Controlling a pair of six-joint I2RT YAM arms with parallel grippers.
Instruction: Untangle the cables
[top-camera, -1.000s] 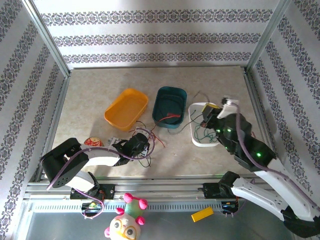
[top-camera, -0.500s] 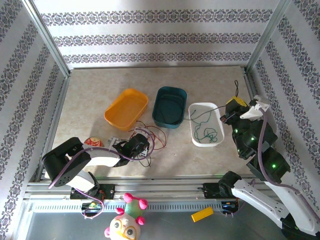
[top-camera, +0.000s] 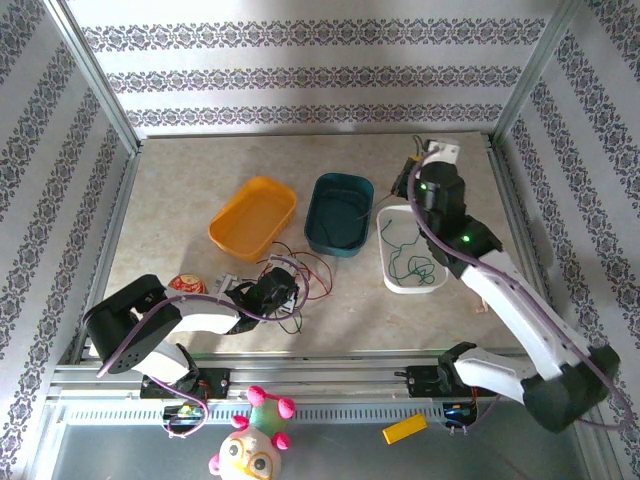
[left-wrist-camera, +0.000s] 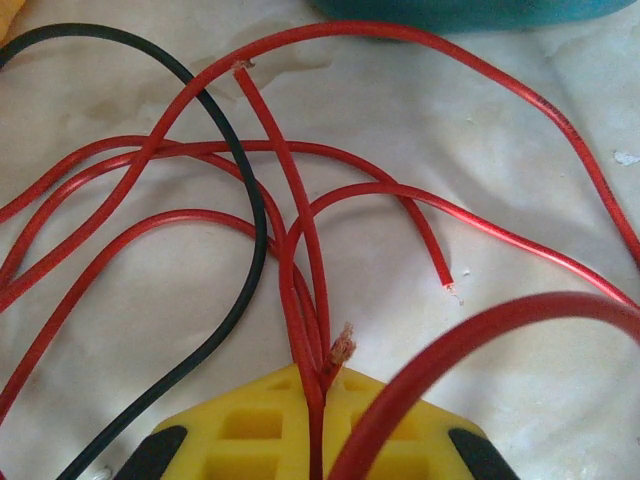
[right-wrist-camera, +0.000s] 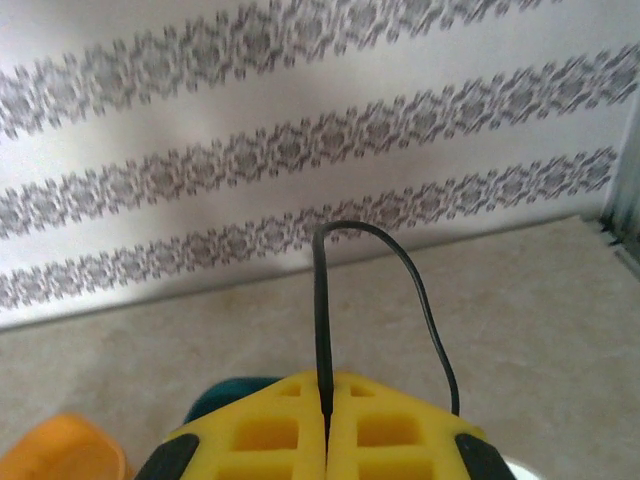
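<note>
The left gripper (left-wrist-camera: 322, 398) sits low on the table (top-camera: 180, 190). Its yellow jaws are pinched shut on a bundle of red cables (left-wrist-camera: 300, 250), probably to anchor the tangle lying just before the teal tray (top-camera: 330, 215). The right gripper (right-wrist-camera: 326, 410) is raised near the far end of the white tray (top-camera: 398, 283). It is clamped on a single black cable (right-wrist-camera: 320, 290), apparently to lift it clear. A green cable (top-camera: 410, 265) lies in the white tray.

Beige table (top-camera: 200, 190): orange tray (top-camera: 252, 215), teal tray (top-camera: 352, 186), white tray (top-camera: 410, 288), cables (left-wrist-camera: 312, 300).
</note>
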